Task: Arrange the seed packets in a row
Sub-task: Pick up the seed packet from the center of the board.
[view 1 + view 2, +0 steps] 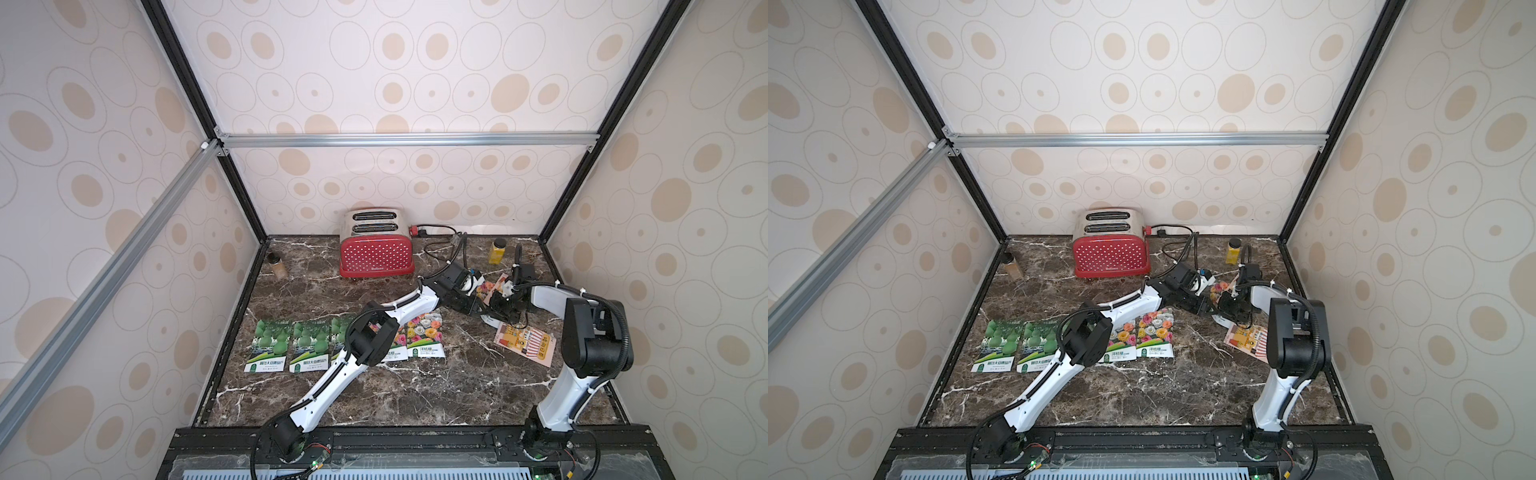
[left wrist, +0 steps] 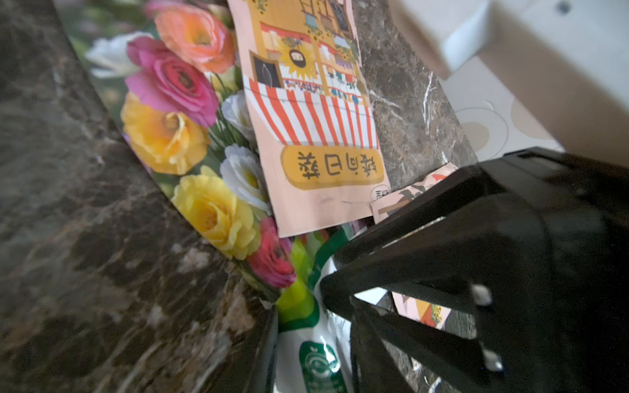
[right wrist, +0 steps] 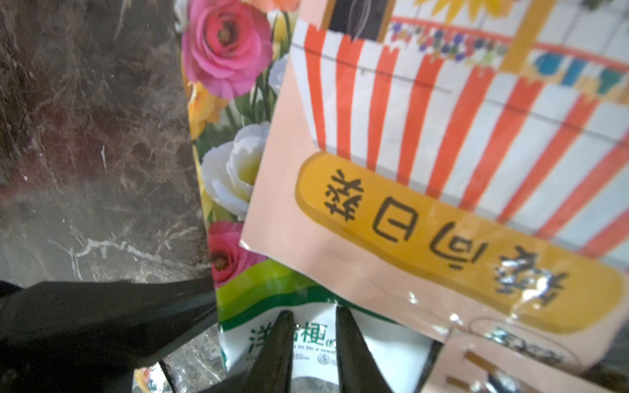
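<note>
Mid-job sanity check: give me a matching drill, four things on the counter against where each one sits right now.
Things
1. red toaster
2. yellow jar
3. green gourd packets
4. lone peach packet

Places
a. left end of the row, side by side
b. at the back, in the middle
c. flat and askew on the right, apart from the row
d. at the back, toward the right

Pairs: 1-b, 2-d, 3-a, 4-c
</note>
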